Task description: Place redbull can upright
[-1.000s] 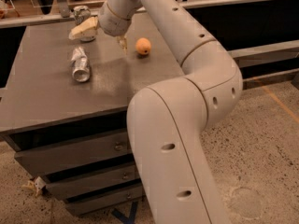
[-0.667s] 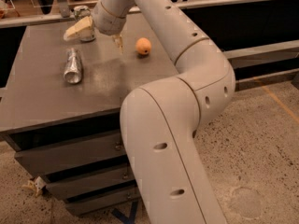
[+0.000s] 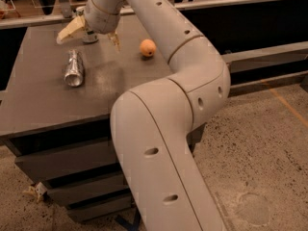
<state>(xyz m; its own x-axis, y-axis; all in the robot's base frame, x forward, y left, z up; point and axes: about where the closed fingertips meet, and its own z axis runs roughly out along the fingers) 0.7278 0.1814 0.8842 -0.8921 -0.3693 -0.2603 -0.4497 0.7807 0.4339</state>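
Redbull can (image 3: 74, 67): on its side on the bench (image 3: 43, 105), long axis running away from us, one shiny end facing the near edge. It is not upright, so we judge the task not yet done.

Claw (image 3: 91, 34): beyond the can and slightly to its right, low over the bench. It is released, fingers (image 3: 70, 29) splayed wide, nothing between them, clear of the can.

Orange (image 3: 147, 47): well to the right of the can, loose on the bench. The arm (image 3: 192, 71) comes in from right of the can and fills the foreground.

Risks, as we judge them:
- The can is round and lying down. A finger touching its flank before the other closes could roll it leftward, away from the claw.
- A grip across the smooth metal may slip while the can is tipped up. Let go off-vertical, it would likely topple again.
- A wide swing of the wrist to the right of the can could knock the orange.

Change against one second ago:
- The can now sits a little further left and looks more end-on to us.
- The claw has swung leftward, its long finger now reaching past the can's far end.
- The orange has not moved.
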